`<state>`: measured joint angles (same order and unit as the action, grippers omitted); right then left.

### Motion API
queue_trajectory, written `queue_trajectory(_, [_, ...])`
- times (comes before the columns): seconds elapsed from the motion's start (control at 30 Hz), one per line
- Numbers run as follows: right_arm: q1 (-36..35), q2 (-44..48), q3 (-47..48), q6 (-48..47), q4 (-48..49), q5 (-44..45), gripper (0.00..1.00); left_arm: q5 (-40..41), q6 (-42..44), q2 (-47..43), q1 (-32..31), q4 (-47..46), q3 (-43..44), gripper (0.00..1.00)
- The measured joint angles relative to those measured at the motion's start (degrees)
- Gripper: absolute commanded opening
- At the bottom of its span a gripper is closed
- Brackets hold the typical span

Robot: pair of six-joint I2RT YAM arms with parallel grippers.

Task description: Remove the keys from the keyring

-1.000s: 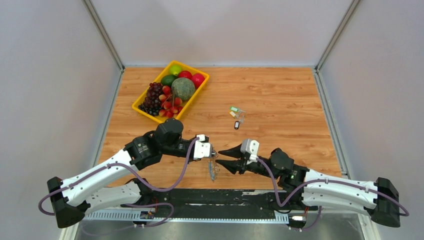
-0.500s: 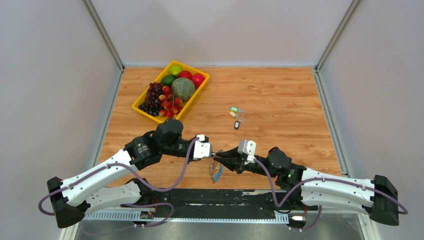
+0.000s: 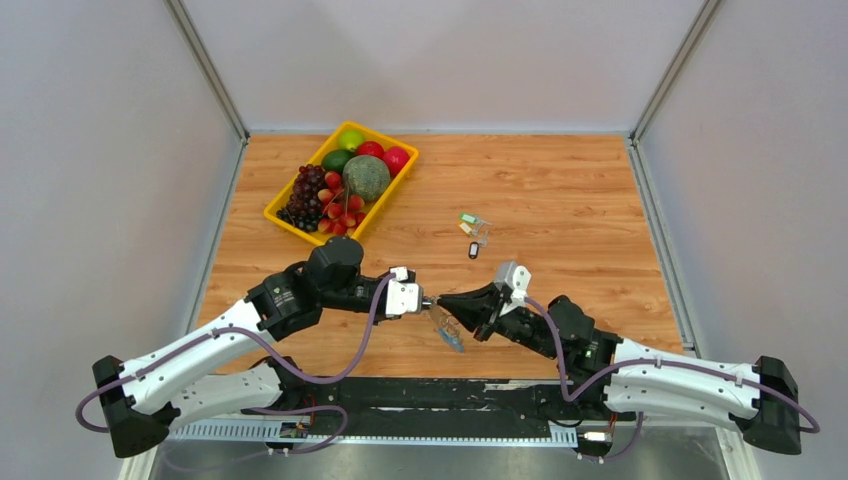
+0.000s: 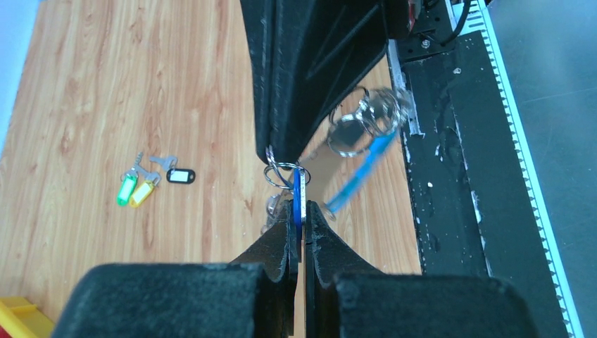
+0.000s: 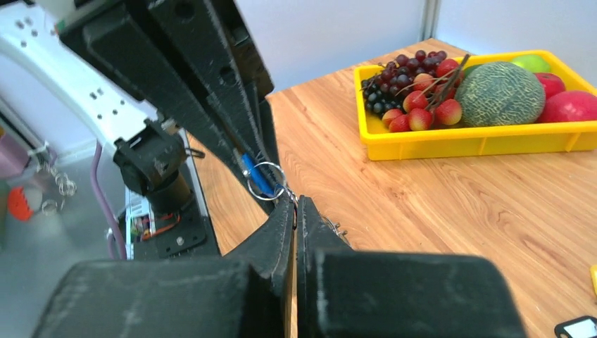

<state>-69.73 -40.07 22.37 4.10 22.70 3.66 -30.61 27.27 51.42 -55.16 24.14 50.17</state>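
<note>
Surface: light wooden table (image 3: 560, 190), grey walls | left gripper (image 4: 300, 224): fully closed, pinching the flat blue plastic key tag (image 4: 301, 197) | right gripper (image 5: 295, 208): fully closed, tip to tip with it, gripping the small silver wire keyring (image 5: 267, 164) above the table | beyond both tips: three small metal keys with green, yellow and black tags (image 3: 471, 232), loose on the wood.
</note>
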Motion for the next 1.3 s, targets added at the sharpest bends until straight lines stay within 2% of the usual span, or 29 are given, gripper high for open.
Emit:
queue_trajectory(0.3, [-0.7,4.2,-1.6,9.9,1.4,8.8,0.00,0.8,0.0,0.1,0.1,-1.7,0.0,0.00])
queue_trajectory(0.33, [-0.8,4.7,-2.7,11.8,2.8,9.3,0.03,0.8,0.0,0.1,0.1,-2.0,0.0,0.00])
queue_trajectory(0.4, [-0.9,5.1,-4.6,13.9,5.3,9.3,0.25,0.8,0.0,0.3,0.0,-2.2,0.0,0.00])
queue_trajectory(0.47, [-0.9,4.9,-5.5,14.8,6.3,9.7,0.38,0.6,0.0,0.4,0.0,-1.9,0.0,0.00])
queue_trajectory(0.53, [-0.6,4.5,-5.6,14.6,6.2,10.3,0.42,0.1,0.0,0.4,-0.1,-1.5,0.0,0.00])
queue_trajectory(0.7, [-0.2,5.1,-5.6,10.5,4.5,9.0,0.43,-0.6,0.0,0.3,-0.2,-0.7,0.0,0.00])
queue_trajectory(0.97, [0.1,8.3,-5.5,-1.7,2.6,4.7,0.43,-1.1,0.0,0.2,-0.2,0.9,0.0,0.00])
queue_trajectory(1.3, [0.1,1.8,-0.6,-12.7,-2.3,-4.9,0.41,-2.0,0.0,0.2,-0.2,1.0,0.0,0.00])
